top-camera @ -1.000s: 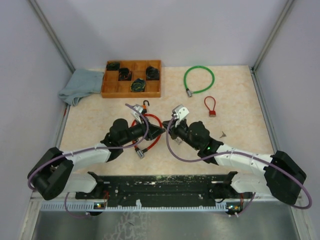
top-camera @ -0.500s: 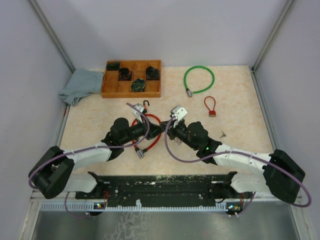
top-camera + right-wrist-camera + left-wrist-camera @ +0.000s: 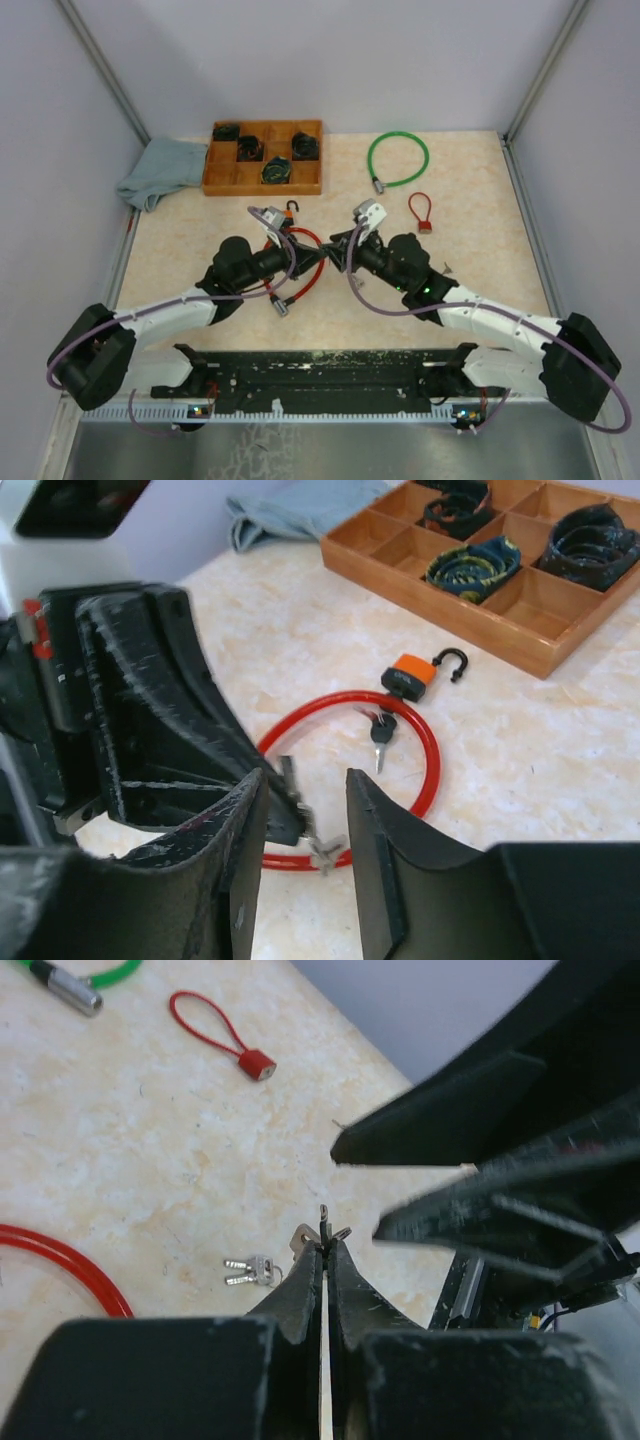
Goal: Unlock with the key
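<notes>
The key is a small metal piece pinched at the very tips of the left gripper, whose fingers are pressed together on it with no gap showing. It stands up just past the fingertips, raised off the desk. It looks like a key blade with a bit of ring beside it, though the close view leaves its shape unclear.

The right gripper faces the left one tip to tip above the middle of the desk. Its jaws stand apart on either side of the key and grip nothing.

Beneath the left gripper lies a red cable curled in a loop. An orange padlock with a black hook-shaped shackle sits at the far edge of the loop, and a second key hangs from the padlock inside the loop.

Beneath the right gripper a small bunch of keys lies flat on the desk. Farther back on the right are a small red loop lock and a green cable coiled in a ring with a metal end. At the back left sits a wooden tray with dark coiled items in several compartments, and a blue-grey cloth is bunched against its left side
</notes>
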Controlling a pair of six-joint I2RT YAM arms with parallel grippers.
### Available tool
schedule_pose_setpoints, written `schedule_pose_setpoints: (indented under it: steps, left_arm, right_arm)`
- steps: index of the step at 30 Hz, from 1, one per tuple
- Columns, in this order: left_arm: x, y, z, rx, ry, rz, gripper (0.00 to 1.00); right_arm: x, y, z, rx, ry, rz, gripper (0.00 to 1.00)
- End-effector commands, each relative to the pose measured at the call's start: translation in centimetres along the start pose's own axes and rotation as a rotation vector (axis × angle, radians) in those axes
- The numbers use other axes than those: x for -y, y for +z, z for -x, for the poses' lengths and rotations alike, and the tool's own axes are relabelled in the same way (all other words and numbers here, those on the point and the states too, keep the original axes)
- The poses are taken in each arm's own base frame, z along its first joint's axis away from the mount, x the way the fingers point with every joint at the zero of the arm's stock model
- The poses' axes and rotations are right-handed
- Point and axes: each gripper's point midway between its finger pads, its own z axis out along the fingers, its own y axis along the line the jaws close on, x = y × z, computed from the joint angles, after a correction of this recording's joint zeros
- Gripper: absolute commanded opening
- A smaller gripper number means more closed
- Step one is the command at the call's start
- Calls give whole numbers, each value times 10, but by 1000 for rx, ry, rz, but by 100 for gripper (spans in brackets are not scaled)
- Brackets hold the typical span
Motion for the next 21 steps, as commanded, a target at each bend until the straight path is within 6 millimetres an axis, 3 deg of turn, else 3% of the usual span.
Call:
schedule_pose_setpoints:
  steps: [1,4,11,21]
  left_arm:
    - [16,-11,25,86,143,-54,0]
    - [26,-19,30,112,179,-94,0]
    - [54,-29,27,117,214,-252,0]
    - [77,-39,30,137,221,-365,0]
  right_arm:
    - [-10,-21,49,103,136,184,39]
    - [-12,-33,47,112,146,274,44]
    - [-31,-48,43,141,133,477,44]
    - [-43,-52,34,121,124,589,33]
